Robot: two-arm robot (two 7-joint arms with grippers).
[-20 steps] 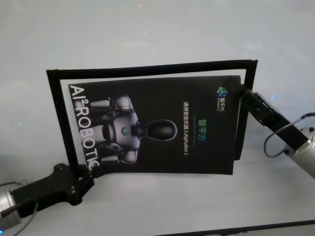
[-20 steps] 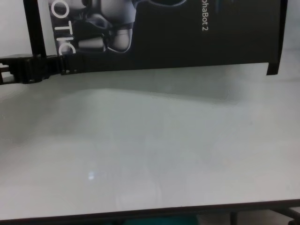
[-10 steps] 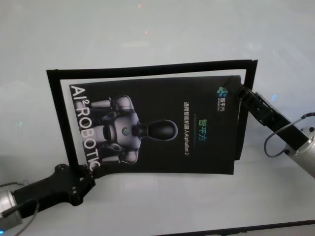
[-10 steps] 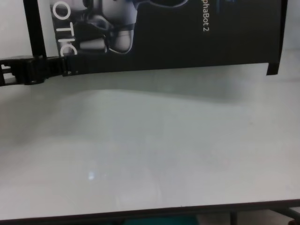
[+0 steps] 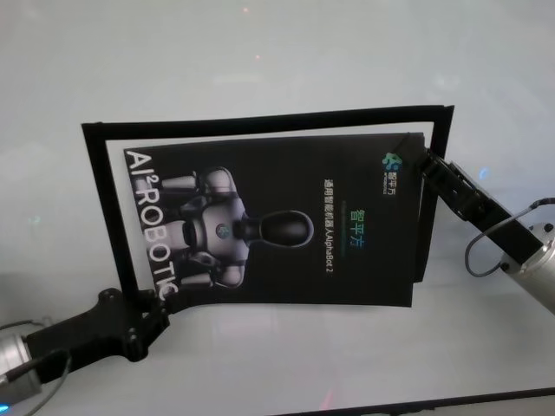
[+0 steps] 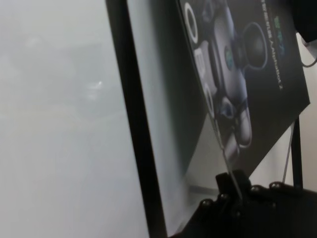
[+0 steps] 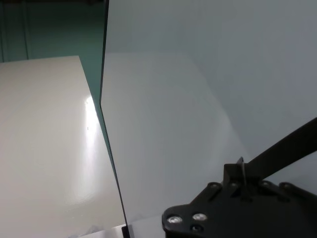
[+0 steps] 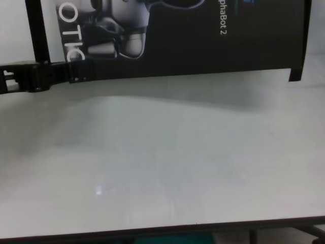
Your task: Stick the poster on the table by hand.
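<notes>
Tool on our left arm (image 5: 154,305) pinches the poster (image 5: 277,225) at its 7 o'clock corner, closed on the sheet; our right tool (image 5: 418,161) nips the 2 o'clock corner likewise. We hold the poster slightly above the tabletop (image 5: 260,364), inside the black tape frame (image 5: 260,124), its near edge casting a shadow. We judge the step is laying it flat: lower both corners together, keep the sheet taut and square with the frame, then press outward.
</notes>
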